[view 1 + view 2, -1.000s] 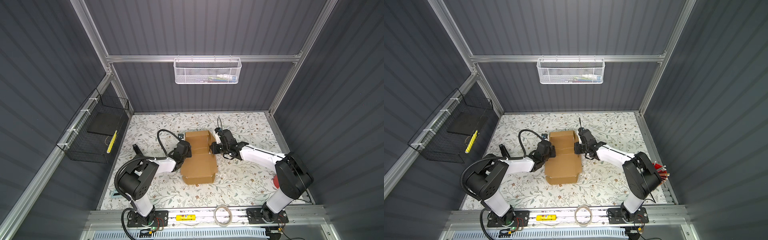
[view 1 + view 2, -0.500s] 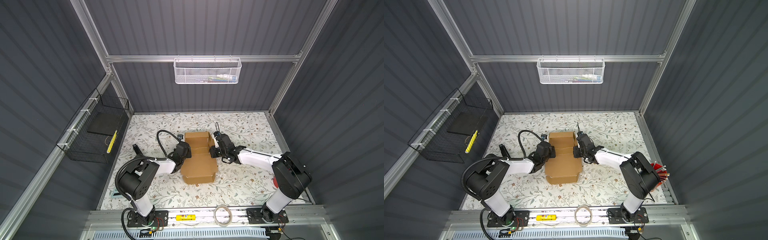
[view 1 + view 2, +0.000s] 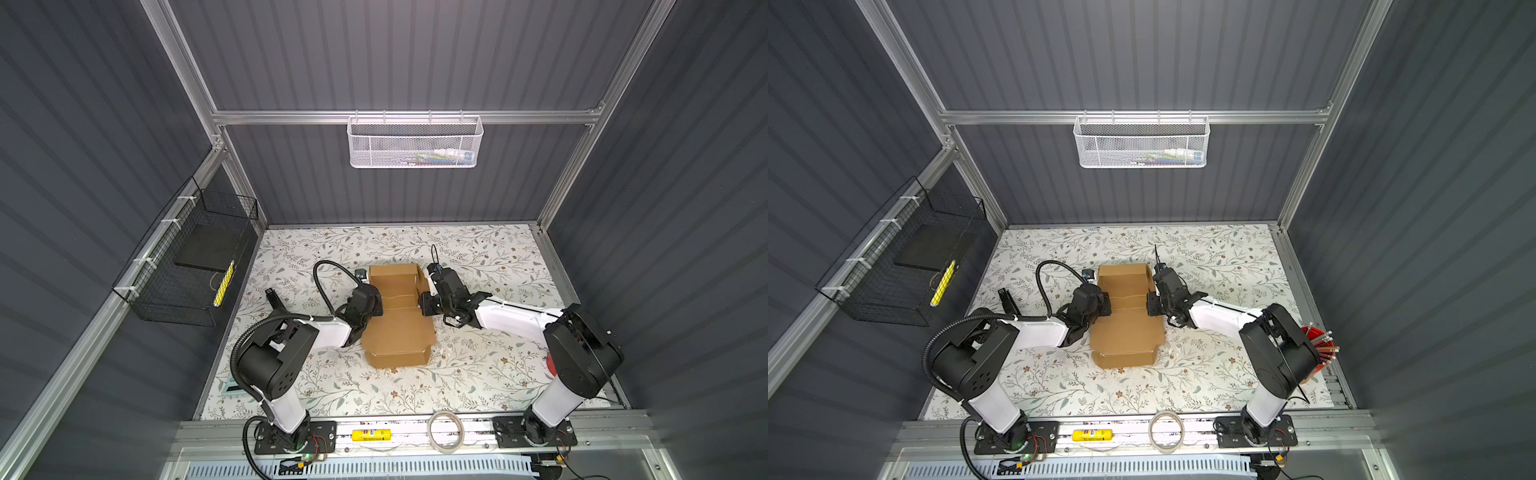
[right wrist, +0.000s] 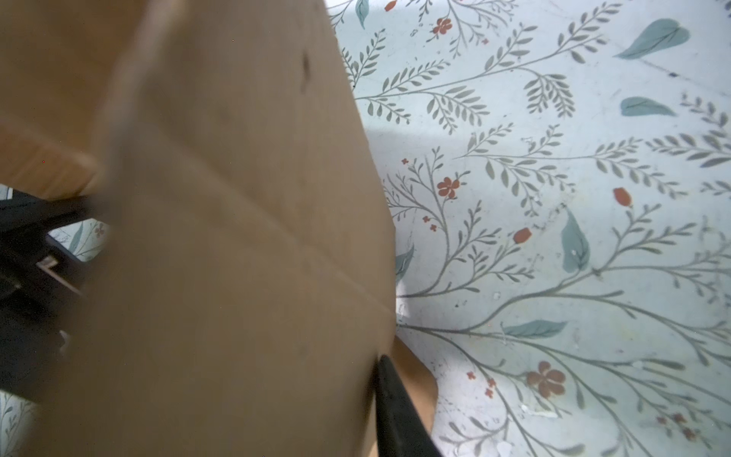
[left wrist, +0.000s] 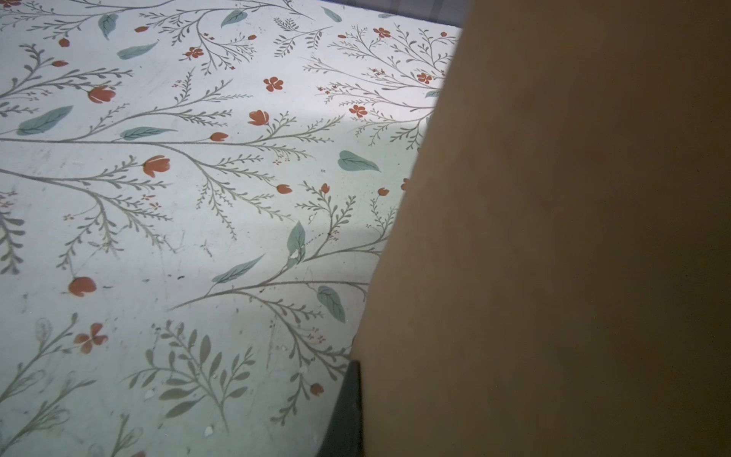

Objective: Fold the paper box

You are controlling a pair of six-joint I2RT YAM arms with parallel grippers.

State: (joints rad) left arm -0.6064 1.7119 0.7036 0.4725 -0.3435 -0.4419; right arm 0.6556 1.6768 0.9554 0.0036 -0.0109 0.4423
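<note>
The paper box (image 3: 399, 332) (image 3: 1127, 332) is brown cardboard lying mid-mat, its rear part folded up into walls and a flat panel stretching toward the front. My left gripper (image 3: 376, 307) (image 3: 1105, 309) is at the box's left edge. In the left wrist view one dark finger (image 5: 348, 411) presses against a cardboard wall (image 5: 553, 237) that hides the other finger. My right gripper (image 3: 424, 305) (image 3: 1151, 307) is at the box's right edge. In the right wrist view one black finger (image 4: 395, 407) lies against the cardboard (image 4: 237, 277), and the other is hidden.
A white mesh basket (image 3: 415, 141) hangs on the back wall and a black wire basket (image 3: 187, 270) on the left wall. A tape roll (image 3: 445, 428) and a yellow tube (image 3: 370, 435) lie on the front rail. A red cup of pencils (image 3: 1316, 345) stands at the right edge.
My right gripper has slid along the box's right side toward the front and dropped lower. The left arm has stayed where it was.
</note>
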